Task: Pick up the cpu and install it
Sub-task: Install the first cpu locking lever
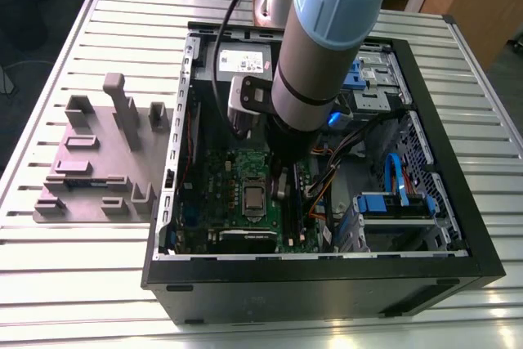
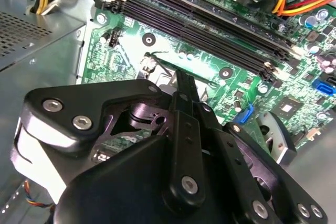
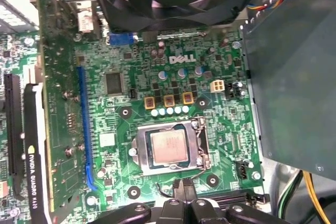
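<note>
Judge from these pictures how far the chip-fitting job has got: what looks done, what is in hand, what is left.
Looks done: the cpu already lies flat inside the metal-framed socket on the green circuit board, also seen in the exterior view.

In hand: nothing visible; the gripper hovers just beside the socket over the board.

Left: whether the socket frame is latched down cannot be told.

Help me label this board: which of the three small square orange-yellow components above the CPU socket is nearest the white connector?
The one at the row's end beside the white connector; the other two sit farther along.
</note>
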`<state>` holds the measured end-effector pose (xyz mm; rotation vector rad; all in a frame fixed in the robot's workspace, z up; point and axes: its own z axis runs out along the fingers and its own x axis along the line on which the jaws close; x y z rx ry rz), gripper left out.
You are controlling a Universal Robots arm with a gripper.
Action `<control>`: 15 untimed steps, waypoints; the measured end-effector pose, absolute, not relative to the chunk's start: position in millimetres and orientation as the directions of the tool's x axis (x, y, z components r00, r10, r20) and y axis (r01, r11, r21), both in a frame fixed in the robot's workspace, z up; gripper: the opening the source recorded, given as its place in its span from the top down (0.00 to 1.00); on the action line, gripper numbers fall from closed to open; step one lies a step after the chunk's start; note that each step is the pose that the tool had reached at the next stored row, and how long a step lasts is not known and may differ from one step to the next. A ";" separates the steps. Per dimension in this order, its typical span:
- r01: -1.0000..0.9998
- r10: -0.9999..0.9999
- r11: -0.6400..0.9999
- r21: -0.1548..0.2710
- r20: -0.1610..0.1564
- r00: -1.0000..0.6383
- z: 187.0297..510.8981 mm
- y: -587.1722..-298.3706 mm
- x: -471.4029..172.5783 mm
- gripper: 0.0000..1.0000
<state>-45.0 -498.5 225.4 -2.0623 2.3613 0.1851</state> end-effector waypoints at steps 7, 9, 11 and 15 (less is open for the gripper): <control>-0.991 -0.992 0.100 0.087 -0.074 -0.107 223.5 -500.9 -45.0 0.90; -0.992 -0.992 0.092 0.087 -0.073 -0.099 223.0 -501.8 -45.0 0.90; -0.993 -0.993 0.085 0.087 -0.072 -0.092 222.3 -502.5 -45.0 0.90; -0.994 -0.995 0.061 0.087 -0.070 -0.068 220.8 -503.1 -45.0 0.90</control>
